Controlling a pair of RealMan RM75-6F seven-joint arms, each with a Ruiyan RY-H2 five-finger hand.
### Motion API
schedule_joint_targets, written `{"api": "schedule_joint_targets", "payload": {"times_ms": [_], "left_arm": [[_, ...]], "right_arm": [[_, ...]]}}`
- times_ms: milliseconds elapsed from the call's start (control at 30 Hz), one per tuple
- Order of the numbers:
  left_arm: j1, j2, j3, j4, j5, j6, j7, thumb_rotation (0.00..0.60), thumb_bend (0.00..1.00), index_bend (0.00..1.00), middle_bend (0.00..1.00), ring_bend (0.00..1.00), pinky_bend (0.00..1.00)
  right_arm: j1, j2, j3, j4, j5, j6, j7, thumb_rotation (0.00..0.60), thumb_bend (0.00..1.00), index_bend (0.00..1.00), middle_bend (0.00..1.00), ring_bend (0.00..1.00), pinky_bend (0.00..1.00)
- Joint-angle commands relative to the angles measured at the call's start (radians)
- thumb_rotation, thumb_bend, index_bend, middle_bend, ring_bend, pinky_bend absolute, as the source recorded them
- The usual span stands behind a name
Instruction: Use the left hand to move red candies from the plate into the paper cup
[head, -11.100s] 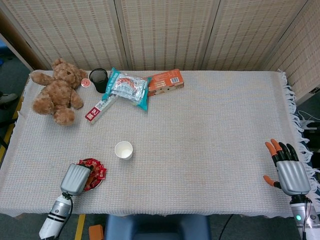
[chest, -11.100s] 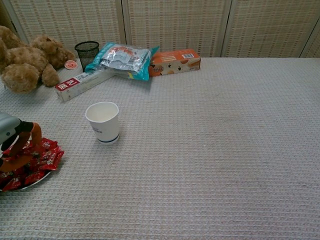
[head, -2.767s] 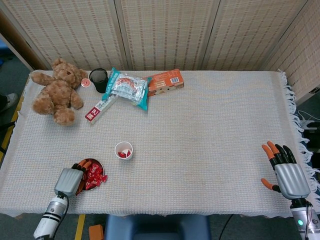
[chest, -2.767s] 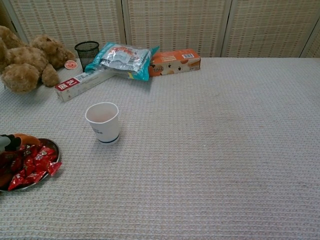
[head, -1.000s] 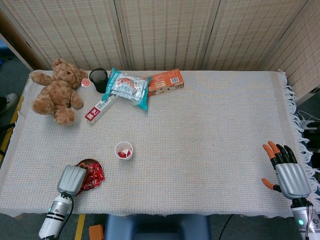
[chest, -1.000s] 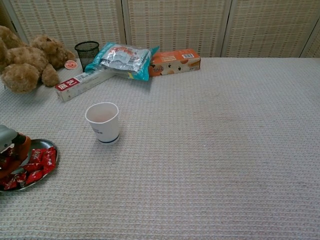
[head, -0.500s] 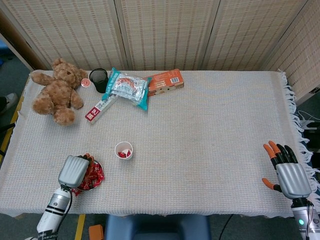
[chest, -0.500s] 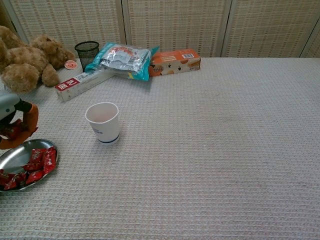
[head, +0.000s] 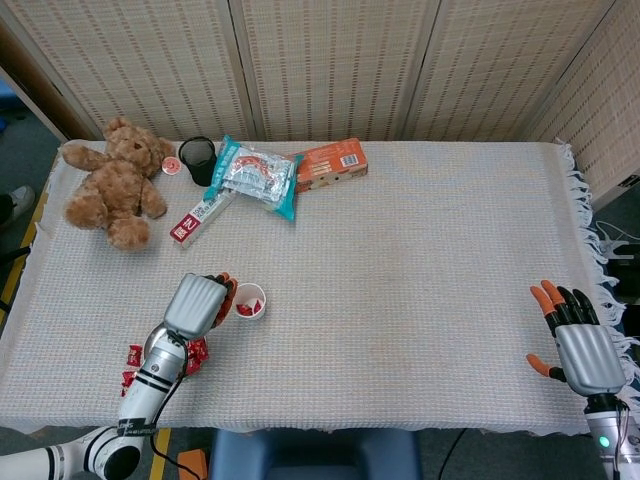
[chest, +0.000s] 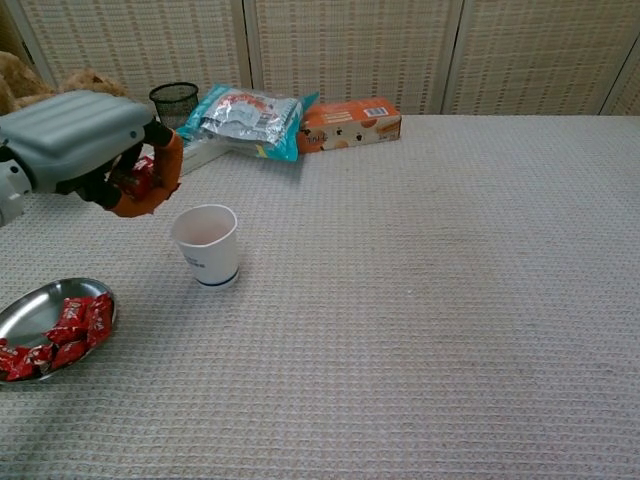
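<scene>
Small red foil-wrapped candies (chest: 60, 325): light, crinkly, likely slippery; best pinched across the wrapper. Several lie on the round silver metal plate (chest: 30, 312), lower left; some pinched in the left hand (chest: 95, 150) just left of the white paper cup (chest: 207, 245), which holds a few. Right hand (head: 580, 350), lower right, spread, empty.

Since half a second ago the left hand (chest: 90, 150) has lifted off the plate (chest: 30, 310) and swung up beside the paper cup (chest: 207, 245), gripping red candies (chest: 140, 178), while a few candies (head: 129, 362) now lie spilled behind it.
</scene>
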Motion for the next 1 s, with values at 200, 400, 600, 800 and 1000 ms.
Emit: {"api": "schedule_joint_targets", "payload": {"times_ms": [200, 400, 600, 800, 1000], "left_arm": [[-0.054, -0.066, -0.012, 0.065, -0.039, -0.031, 0.022, 0.6, 0.84, 0.75, 0.73, 0.68, 1.0], [-0.104, -0.137, -0.012, 0.123, -0.055, -0.037, 0.07, 0.6, 0.84, 0.75, 0.73, 0.68, 1.0], [-0.133, -0.171, -0.008, 0.163, -0.09, -0.046, 0.1, 0.6, 0.84, 0.75, 0.73, 0.68, 1.0], [-0.142, -0.179, 0.004, 0.198, -0.095, -0.039, 0.093, 0.6, 0.78, 0.69, 0.7, 0.68, 1.0], [-0.14, -0.154, 0.027, 0.185, -0.093, -0.037, 0.082, 0.6, 0.67, 0.62, 0.67, 0.65, 0.99]], "right_arm": [[0.0, 0.002, 0.002, 0.002, 0.006, -0.002, 0.004, 0.6, 0.08, 0.0, 0.0, 0.0, 0.0], [-0.001, 0.005, 0.006, 0.003, 0.011, 0.001, 0.012, 0.6, 0.08, 0.0, 0.0, 0.0, 0.0], [-0.002, 0.008, 0.007, 0.001, 0.014, 0.001, 0.012, 0.6, 0.08, 0.0, 0.0, 0.0, 0.0], [-0.004, 0.012, 0.007, -0.001, 0.016, 0.003, 0.015, 0.6, 0.08, 0.0, 0.0, 0.0, 0.0], [-0.007, 0.014, 0.008, -0.002, 0.013, 0.01, 0.016, 0.6, 0.08, 0.0, 0.0, 0.0, 0.0]]}}
